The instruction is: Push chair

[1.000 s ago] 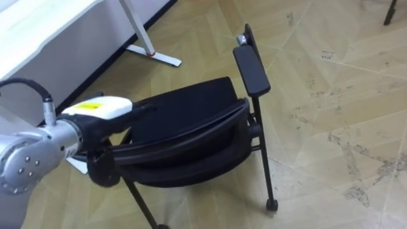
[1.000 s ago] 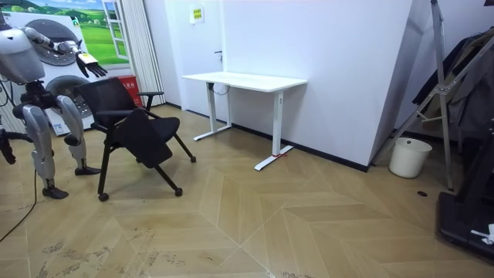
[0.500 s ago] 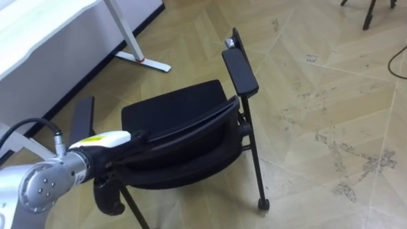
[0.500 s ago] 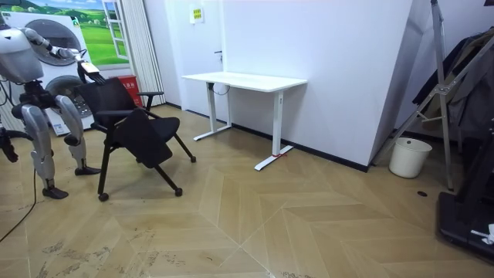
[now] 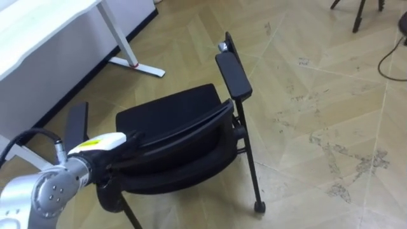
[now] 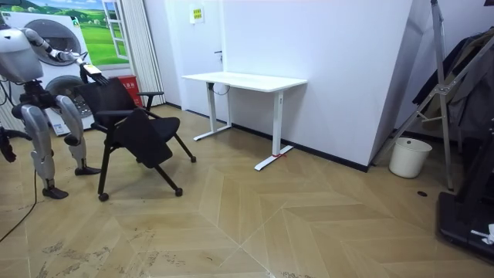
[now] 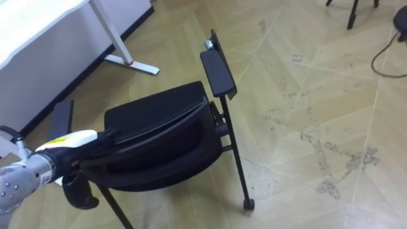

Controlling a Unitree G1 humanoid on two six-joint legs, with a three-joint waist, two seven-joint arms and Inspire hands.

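On the wooden floor (image 5: pixel 318 95) right in front of me stands the chair (image 5: pixel 172 117). It is black, with two armrests and small casters (image 5: pixel 259 207). Its back is towards me and its seat faces away. My left hand (image 5: pixel 102 143) rests on the top of the backrest (image 5: pixel 191 127), near its left end. It is dark against dark there, so I cannot tell whether it grips the rim or only presses on it. My right hand (image 6: pixel 7 148) hangs low at my side, at the room view's left edge, too small to read.

I judge the push to be at its start: contact is made, and the chair is well apart from the desk (image 5: pixel 38 25). The next move calls for a level, steady shove forward, kept low so the chair rolls instead of tipping. With contact off-centre, it may swing round.

The white desk is ahead on my left, and its foot (image 5: pixel 137 65) lies beyond the seat's front edge. Ahead and to my right the floor is open, apart from the legs of a stand farther off and a cable (image 5: pixel 389 51) at the far right. A bin (image 6: pixel 409 157) stands by the wall, well past the desk.
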